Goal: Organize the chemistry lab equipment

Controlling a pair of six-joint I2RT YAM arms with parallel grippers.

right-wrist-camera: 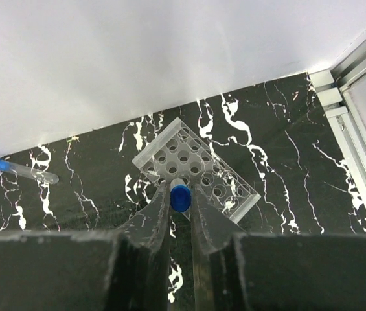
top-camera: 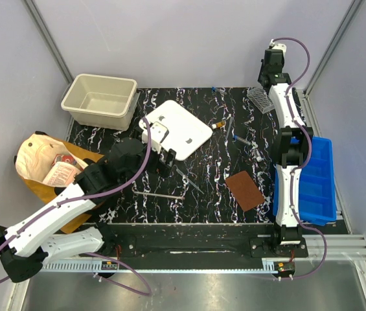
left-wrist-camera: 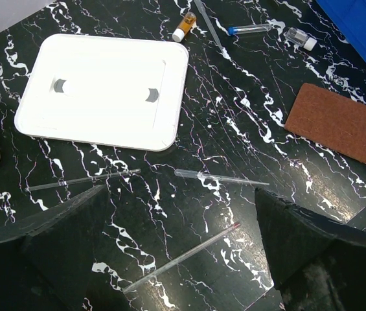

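Clutter nearest the front: thin rod with a red tip, clear dropper and glass stick, all loose on the black table, none touching another. Right above these, left gripper: fingers spread wide, gripping nothing, touching nothing. Off to the right, brown pad flat on the table, near the blue bin; nothing to be seen in the bin's visible part.

Farther back, white lid left of centre, lying flat. Beyond its far right corner, white-capped amber vial, then blue-capped tube and white-capped vial in a loose row toward the right, all on their sides. Far left, beige tub, nothing visible inside.

Far right corner, clear rack flat on the table, every hole in view vacant. Just over the rack's near edge, right gripper, clamped on a held tube with a blue cap; not seated in any hole yet, as far as can be told. Left of the rack, by the far wall, spare tube with a blue cap, lying down.

Judged from this: barely started. Done: one tube in hand at the rack. Left: seating that tube, racking the other tubes and vials, gathering rod, dropper and stick, probably into a bin.
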